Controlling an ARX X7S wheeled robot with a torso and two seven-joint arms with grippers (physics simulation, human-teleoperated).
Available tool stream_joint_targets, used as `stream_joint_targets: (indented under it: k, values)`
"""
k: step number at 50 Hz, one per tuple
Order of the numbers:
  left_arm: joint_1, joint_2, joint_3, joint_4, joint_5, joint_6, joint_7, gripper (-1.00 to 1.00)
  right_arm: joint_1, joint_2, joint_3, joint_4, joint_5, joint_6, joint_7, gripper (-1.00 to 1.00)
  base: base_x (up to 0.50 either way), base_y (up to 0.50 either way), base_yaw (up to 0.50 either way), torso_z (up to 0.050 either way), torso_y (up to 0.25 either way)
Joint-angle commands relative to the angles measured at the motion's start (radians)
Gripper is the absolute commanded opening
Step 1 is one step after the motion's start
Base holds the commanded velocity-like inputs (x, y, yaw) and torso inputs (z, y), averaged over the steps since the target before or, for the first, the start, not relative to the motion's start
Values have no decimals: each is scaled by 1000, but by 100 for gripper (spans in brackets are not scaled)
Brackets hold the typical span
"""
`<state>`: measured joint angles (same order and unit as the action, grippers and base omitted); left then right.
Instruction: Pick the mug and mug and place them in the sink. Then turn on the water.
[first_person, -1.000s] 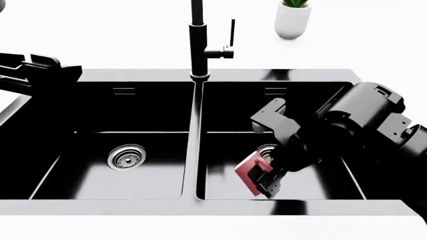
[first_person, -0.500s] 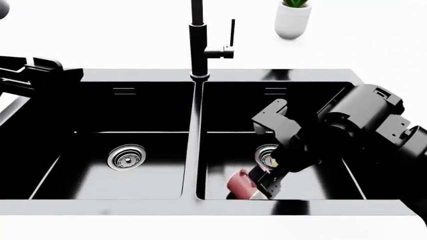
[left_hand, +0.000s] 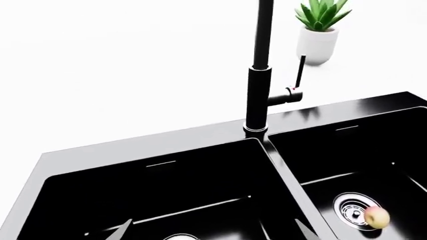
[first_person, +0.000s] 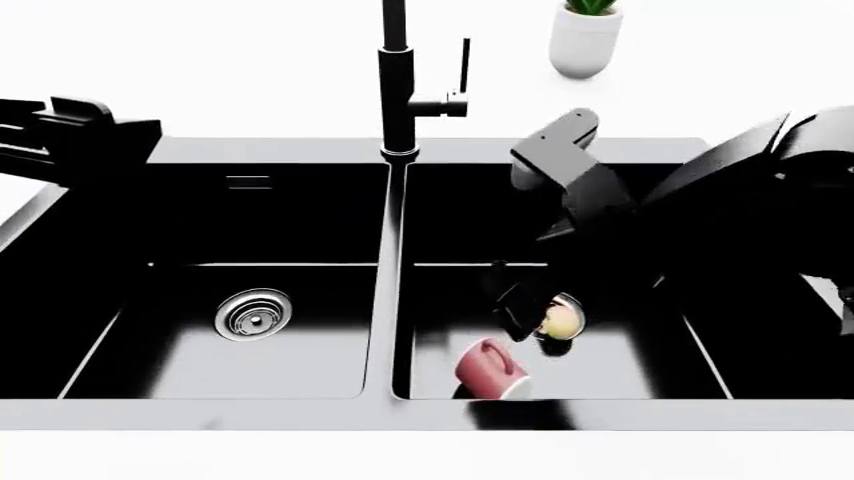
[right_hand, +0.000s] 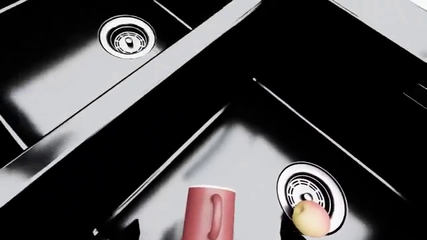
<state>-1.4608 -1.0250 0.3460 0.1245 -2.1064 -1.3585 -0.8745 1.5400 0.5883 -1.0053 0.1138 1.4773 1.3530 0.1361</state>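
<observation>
The large black double-basin sink (first_person: 387, 330) with its thin steel rim served as the landmark. A red cylindrical mug (first_person: 490, 369) lay on its side on the floor of the sink's right basin, close to the front wall and just in front of that basin's round steel drain (right_hand: 312, 195). In the right wrist view the mug's handle (right_hand: 215, 216) faced up. A small pale yellow rounded object (first_person: 561, 321) sat on the edge of that same drain, near the mug but apart from it.

The right gripper (first_person: 523, 312) hung over the right basin above the drain, with nothing between its dark fingers; the mug lay free below and in front of it. The fingers appeared spread, though their dark shapes blended with the basin.

The left basin held only its own round steel drain (first_person: 255, 313). The left gripper (first_person: 80, 135) sat above the sink's left rear corner, outside the basin, and whether its fingers were apart or together could not be told.

A tall black tap (first_person: 396, 80) with a thin side lever (left_hand: 299, 71) rose from the sink's back edge over the divider. A white pot holding a green spiky plant (first_person: 586, 38) stood on the white counter behind the right basin. The black mug was not seen in any view.
</observation>
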Motion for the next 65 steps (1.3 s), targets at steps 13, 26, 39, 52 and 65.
stream_joint_targets:
  k: [13,26,39,52,65]
  values:
    - [154,-55,-110,128,-107,182,-13,100,-120,244,373,-462,462,-340,708,100,0,0,0,0,0]
    - [207,-67,-171,161,-86,236,1,100,-103,476,535,-783,734,-501,921,100,-20,0,0,0,0]
    - [202,-75,-180,189,-119,265,-17,100,-129,533,564,-931,808,-579,1008,100,-252,201,0,0,0]
    - [217,-99,-192,207,-147,282,-22,100,-115,516,562,-960,829,-601,1031,100,-125,484,0,0,0]
    - [231,-101,-195,222,-147,294,-24,100,-158,528,583,-1002,814,-626,1023,100,0,500,0,0,0]
